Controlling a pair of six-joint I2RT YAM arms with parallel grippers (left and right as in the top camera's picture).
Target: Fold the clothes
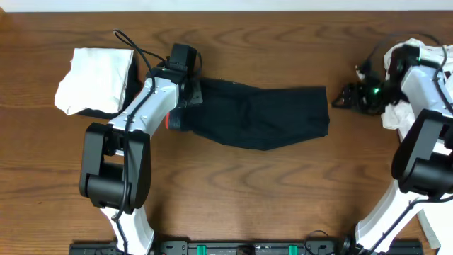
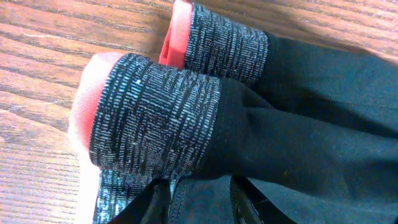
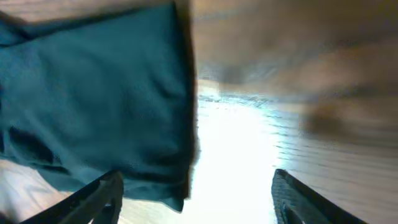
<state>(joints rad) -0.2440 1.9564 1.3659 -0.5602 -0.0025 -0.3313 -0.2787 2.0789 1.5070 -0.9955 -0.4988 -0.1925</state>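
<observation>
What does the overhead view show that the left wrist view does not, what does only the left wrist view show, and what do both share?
Only overhead: the white cloth at far left, and the right hand, open and standing apart from the end of the black leggings. Only left wrist: the waistband up close, grey-flecked outside and red-orange inside, and how the left hand pinches the black fabric. Both: the leggings lying on the wooden table.
</observation>
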